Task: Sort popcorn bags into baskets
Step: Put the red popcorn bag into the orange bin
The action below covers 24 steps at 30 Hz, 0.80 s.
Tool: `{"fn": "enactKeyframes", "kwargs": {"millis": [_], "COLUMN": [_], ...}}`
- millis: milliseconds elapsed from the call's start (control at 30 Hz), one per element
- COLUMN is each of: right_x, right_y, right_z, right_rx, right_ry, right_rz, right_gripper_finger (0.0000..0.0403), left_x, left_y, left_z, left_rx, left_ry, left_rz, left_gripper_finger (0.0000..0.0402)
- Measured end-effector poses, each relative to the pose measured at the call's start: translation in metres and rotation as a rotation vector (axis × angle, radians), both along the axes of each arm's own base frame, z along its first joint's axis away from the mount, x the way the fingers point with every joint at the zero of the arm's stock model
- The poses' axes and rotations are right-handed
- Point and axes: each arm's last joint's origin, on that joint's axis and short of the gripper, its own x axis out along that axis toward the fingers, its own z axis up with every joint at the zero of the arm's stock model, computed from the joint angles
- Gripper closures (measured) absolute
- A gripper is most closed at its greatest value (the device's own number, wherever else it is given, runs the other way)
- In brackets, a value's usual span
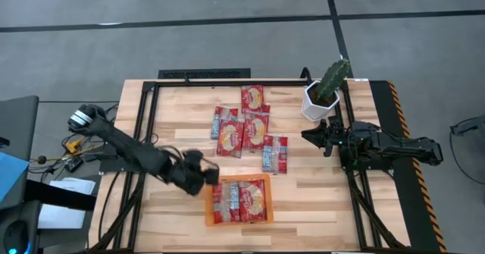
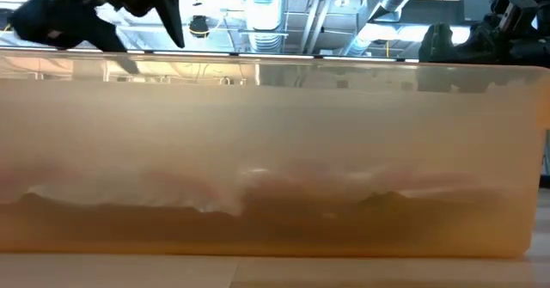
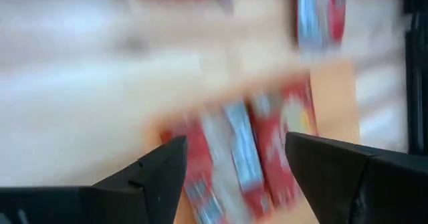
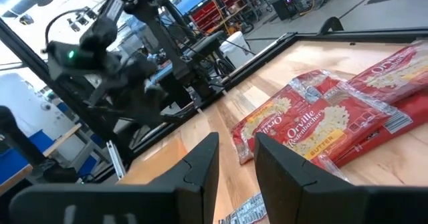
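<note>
Popcorn bags [image 1: 244,135] lie in a loose cluster on the wooden table [image 1: 318,186], some overlapping one another, with one narrower packet [image 1: 274,153] a little apart on the side nearer the cactus pot [image 1: 321,96]. A few more bags already sit side by side in the orange tray [image 1: 209,217], which stands toward the near edge of the table.

I judge these packets to be light, flat and crinkly, with a glossy film that a finger could slide off. They look soft enough to buckle if I press in the middle, so I would take one by a free edge or a sealed end, and choose a bag lying on top of the pile, not one pinned under a neighbour. The lone narrow packet looks the easiest to get at.

My left gripper [image 3: 234,164] hangs over the left end of the tray, jaws spread wide with nothing between them; the bags in the tray show straight below. My right gripper [image 4: 235,158] waits near the cactus pot, pointing across the table at the cluster, its fingers close together with only a narrow gap, holding nothing.
</note>
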Motion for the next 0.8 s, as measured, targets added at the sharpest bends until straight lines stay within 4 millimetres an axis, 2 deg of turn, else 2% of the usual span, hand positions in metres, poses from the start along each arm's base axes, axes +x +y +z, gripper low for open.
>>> {"fn": "enactKeyframes", "kwargs": {"millis": [167, 300, 400, 567, 800], "right_x": [0.000, 0.000, 0.000, 0.000, 0.000], "right_y": [0.000, 0.000, 0.000, 0.000, 0.000], "right_z": [0.000, 0.000, 0.000, 0.000, 0.000], "right_rx": [-0.021, -0.022, -0.022, -0.022, -0.023], "right_ry": [0.003, 0.003, 0.003, 0.003, 0.002], "right_rz": [-0.002, -0.002, -0.002, -0.003, -0.010], "right_gripper_finger": [0.0283, 0.0283, 0.0283, 0.0283, 0.0283], "left_x": [0.003, 0.021, 0.030, 0.038, 0.035], "left_y": [0.056, 0.094, 0.115, 0.135, 0.139], "left_z": [0.010, 0.005, -0.003, -0.018, -0.047], "left_rx": [0.154, 0.206, 0.217, 0.200, 0.139], "left_ry": [0.061, 0.099, 0.134, 0.206, 0.227], "left_rz": [0.053, 0.011, -0.021, -0.097, -0.144], "left_gripper_finger": [0.0161, 0.0161, 0.0161, 0.0161, 0.0161]}}
